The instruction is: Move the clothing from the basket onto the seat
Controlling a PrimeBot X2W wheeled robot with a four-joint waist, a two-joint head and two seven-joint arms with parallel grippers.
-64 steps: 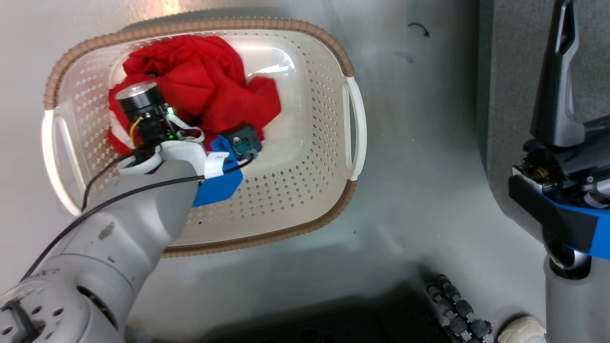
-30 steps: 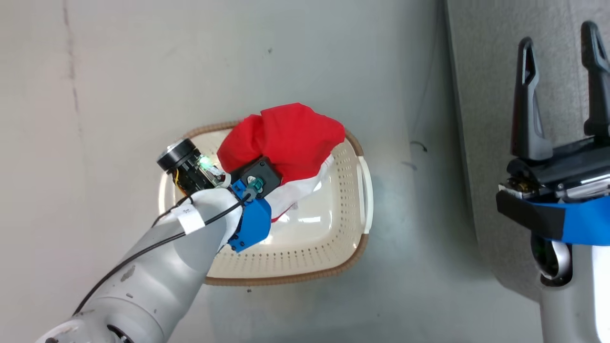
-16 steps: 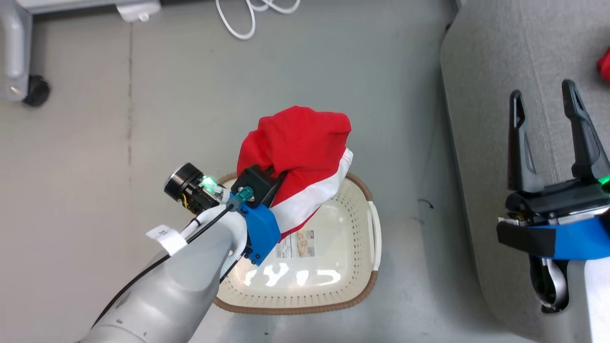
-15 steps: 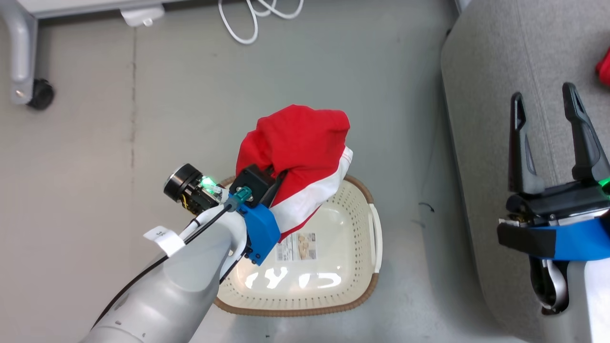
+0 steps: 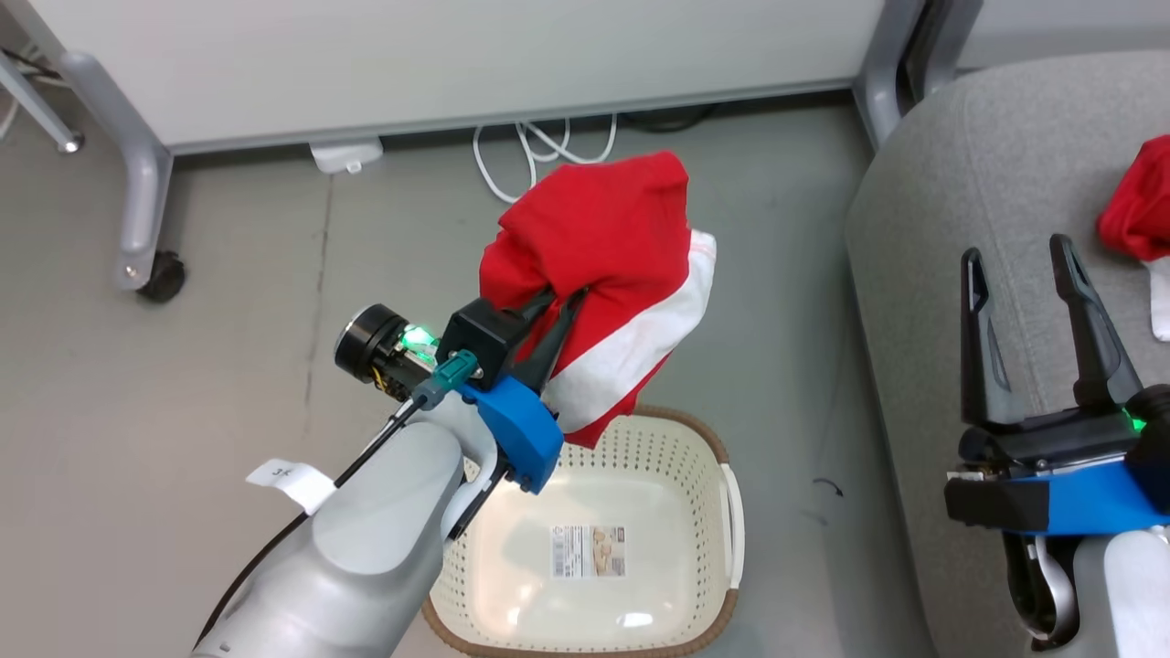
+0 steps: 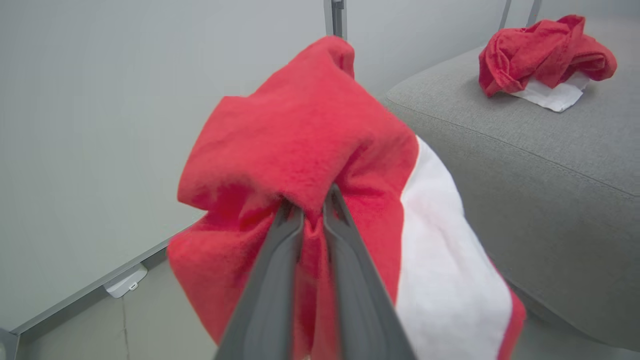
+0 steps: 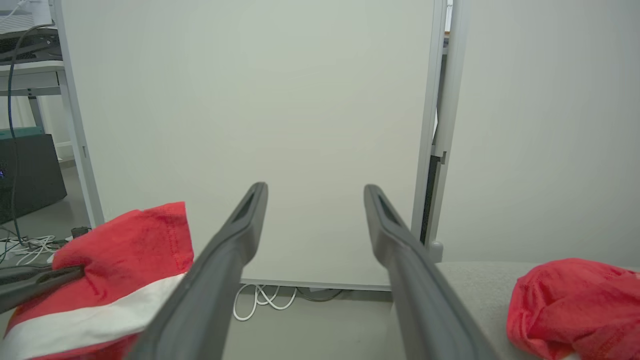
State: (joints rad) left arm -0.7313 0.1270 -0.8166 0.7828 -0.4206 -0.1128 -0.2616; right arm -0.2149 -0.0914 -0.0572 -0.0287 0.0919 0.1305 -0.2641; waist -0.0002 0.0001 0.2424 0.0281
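My left gripper is shut on a red garment with a white band, which hangs in the air above the far rim of the cream basket. In the left wrist view the two fingers pinch a fold of that red cloth. Nothing lies in the basket but its label sticker. A second red and white garment lies bunched on the grey seat. My right gripper stands open over the seat's front edge, holding nothing.
A pale wheeled partition panel stands behind the basket, its castor at the left. White cables lie on the grey floor under the panel. A desk with dark equipment stands beyond it.
My left gripper has lifted the red garment up out of the basket and higher above its rim. The head camera has tilted up, so the panel and more of the seat have come into sight.
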